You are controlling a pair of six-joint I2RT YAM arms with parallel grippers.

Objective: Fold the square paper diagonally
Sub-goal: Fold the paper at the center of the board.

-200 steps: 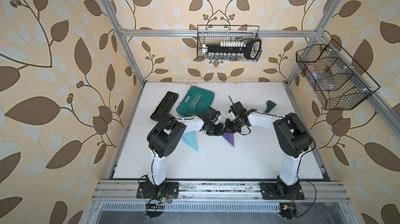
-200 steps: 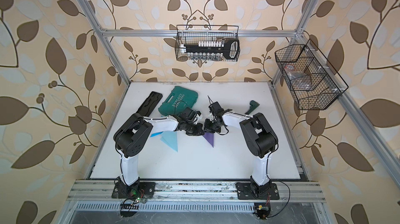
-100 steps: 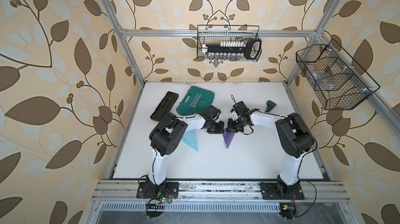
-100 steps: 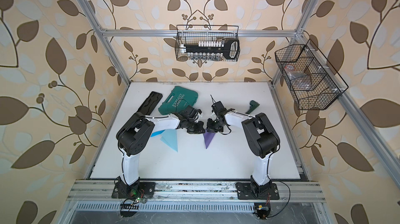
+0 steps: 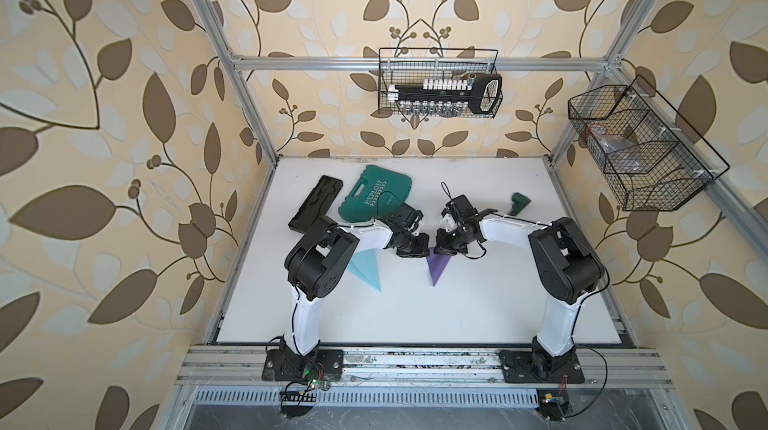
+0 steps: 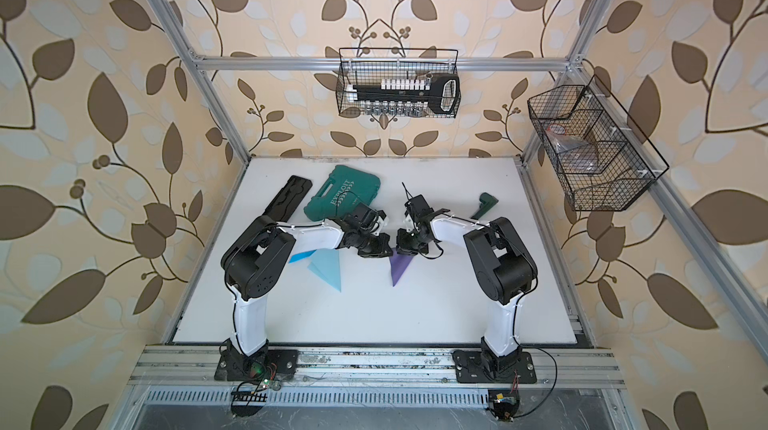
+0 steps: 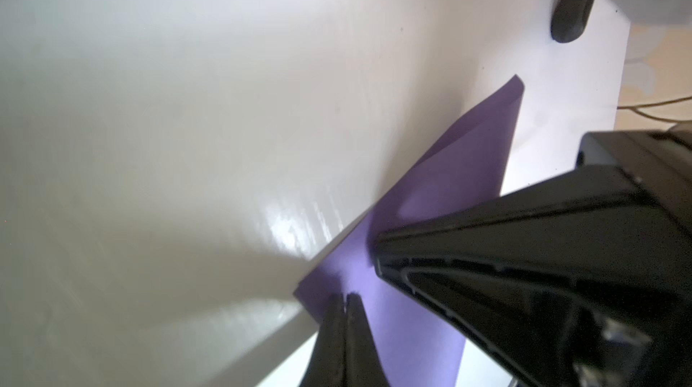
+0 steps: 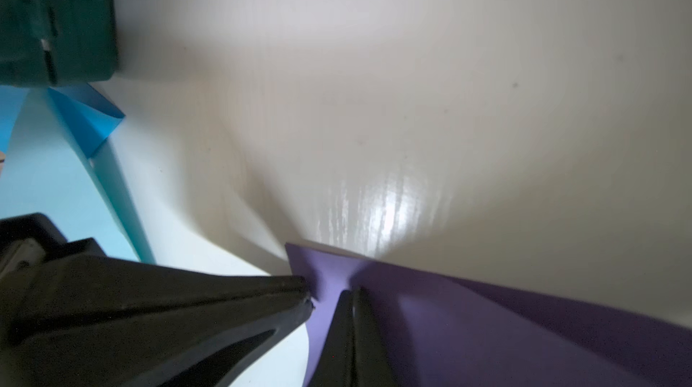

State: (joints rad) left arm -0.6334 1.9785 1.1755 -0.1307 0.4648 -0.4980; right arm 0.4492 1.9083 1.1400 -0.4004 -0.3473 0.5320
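Claws: two, both mine, meeting tip to tip over the middle of the table; left claw (image 5: 419, 251) clenched, right claw (image 5: 442, 250) clenched, just beside each other.
Grip: both sets of closed tips rest on the far edge of the task sheet; I cannot tell whether a layer is pinched between the jaws.
Task sheet: one purple paper (image 5: 436, 269), lying as a narrow triangle on the white table (image 5: 415, 315), point toward my bases, wide end under my tips.
Other sheets: two, to my left; a pale blue paper (image 6: 328, 267) in a triangle, and a bright blue paper (image 6: 300, 257) touching it, partly under my left arm.
Cases: one green case (image 5: 376, 195), closed, just beyond the left claw.
Trays: one black tray (image 5: 316, 207), just left of the case.
Small parts: one dark green piece (image 5: 519, 203), far right, well apart.
Baskets: two; back wire basket (image 5: 438, 107) holds a black rack with white pieces, side wire basket (image 5: 648, 157) holds a clear bag.
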